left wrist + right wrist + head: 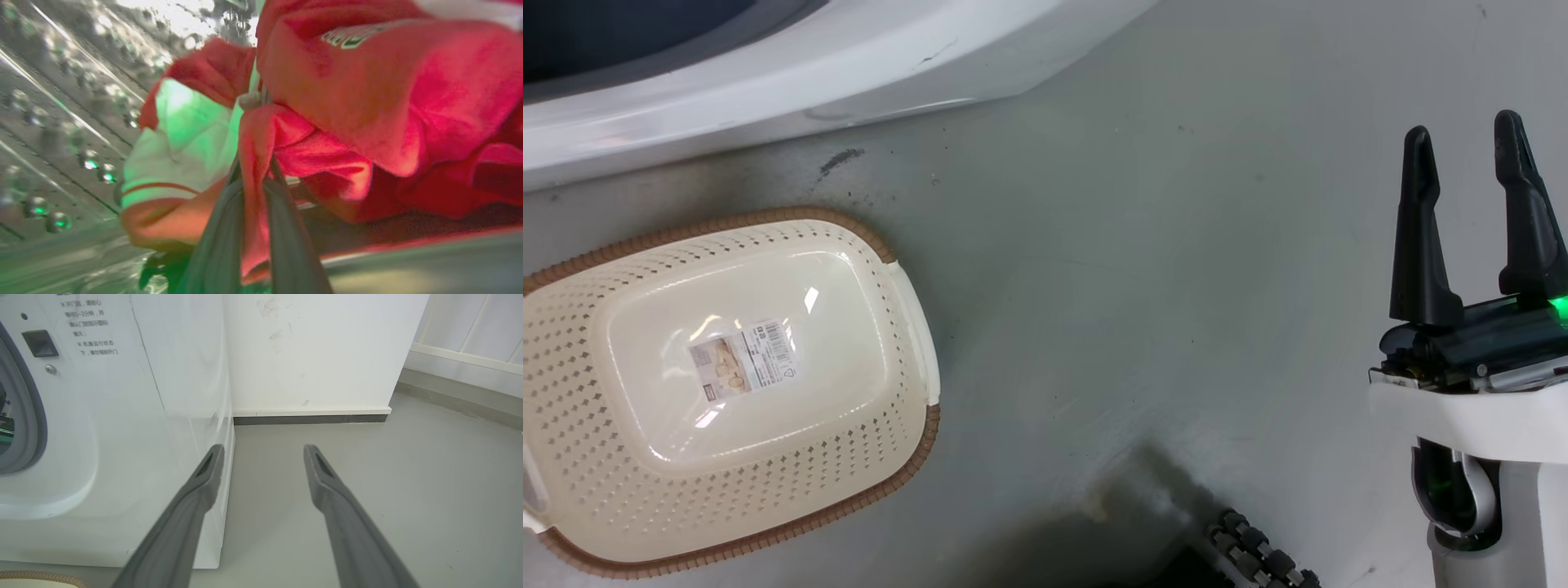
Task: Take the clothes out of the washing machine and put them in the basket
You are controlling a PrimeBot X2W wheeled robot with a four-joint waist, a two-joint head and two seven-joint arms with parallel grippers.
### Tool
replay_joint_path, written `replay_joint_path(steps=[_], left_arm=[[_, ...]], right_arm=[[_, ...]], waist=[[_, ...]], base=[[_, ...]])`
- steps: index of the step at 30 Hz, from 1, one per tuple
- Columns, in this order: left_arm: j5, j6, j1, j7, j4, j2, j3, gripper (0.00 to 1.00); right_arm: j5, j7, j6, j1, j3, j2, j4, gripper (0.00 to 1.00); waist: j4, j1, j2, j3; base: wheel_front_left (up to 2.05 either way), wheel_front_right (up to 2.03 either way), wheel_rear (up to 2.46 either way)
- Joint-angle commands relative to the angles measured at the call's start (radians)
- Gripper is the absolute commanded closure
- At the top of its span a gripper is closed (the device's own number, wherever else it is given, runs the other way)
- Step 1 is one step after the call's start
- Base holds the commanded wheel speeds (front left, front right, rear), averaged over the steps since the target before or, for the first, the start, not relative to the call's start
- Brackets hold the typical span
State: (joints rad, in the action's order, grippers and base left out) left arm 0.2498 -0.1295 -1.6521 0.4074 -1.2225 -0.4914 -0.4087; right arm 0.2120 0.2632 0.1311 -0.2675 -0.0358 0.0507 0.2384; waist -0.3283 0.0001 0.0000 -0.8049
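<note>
Red clothes point(367, 102) pinched, left end effector point(254, 163) (wrist view), basket point(882, 425), head view

Grey-green floor point(1143, 269) was scuffed with dark smudges, cream basket point(882, 425) with a brown rim lay on it, a barcode sticker point(743, 359) showed on its base, white washing machine point(768, 73) stood on the floor near the basket, white wall point(310, 355) met the floor beside the machine.
</note>
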Motion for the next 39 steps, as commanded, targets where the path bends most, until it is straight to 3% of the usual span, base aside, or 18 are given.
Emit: replay_joint_path(steps=[1, 6, 24, 31, 39], left_arm=[[0.023, 0.0, 0.042, -0.064, 0.008, 0.003, -0.013, 1.0], [0.093, 0.0, 0.151, -0.229, 0.023, 0.04, -0.036, 1.0], [0.239, 0.0, 0.555, -0.625, 0.108, 0.111, -0.151, 1.0], [0.235, 0.031, 0.703, -0.673, 0.202, 0.145, -0.142, 1.0], [0.186, 0.102, 0.905, -0.675, 0.502, 0.124, -0.073, 1.0]], right_arm=[[-0.007, 0.002, -0.001, -0.009, 0.002, -0.001, -0.008, 0.0], [-0.036, 0.002, -0.001, 0.02, 0.002, -0.001, -0.025, 0.0], [-0.127, 0.002, -0.001, 0.119, -0.004, -0.001, -0.064, 0.0], [-0.159, 0.002, -0.001, 0.167, -0.005, -0.001, -0.073, 0.0], [-0.173, 0.002, -0.001, 0.216, 0.0, -0.001, -0.086, 0.0]], waist=[[0.01, -0.0001, 0.0, 0.041], [0.046, -0.0001, 0.0, 0.137], [0.164, -0.0001, 0.0, 0.4], [0.214, -0.0001, 0.0, 0.497], [0.251, -0.0001, 0.0, 0.586]], base=[[0.0, 0.0, 0.0], [0.0, 0.0, 0.0], [0.0, 0.0, 0.0], [0.0, 0.0, 0.0], [0.0, 0.0, 0.0]])
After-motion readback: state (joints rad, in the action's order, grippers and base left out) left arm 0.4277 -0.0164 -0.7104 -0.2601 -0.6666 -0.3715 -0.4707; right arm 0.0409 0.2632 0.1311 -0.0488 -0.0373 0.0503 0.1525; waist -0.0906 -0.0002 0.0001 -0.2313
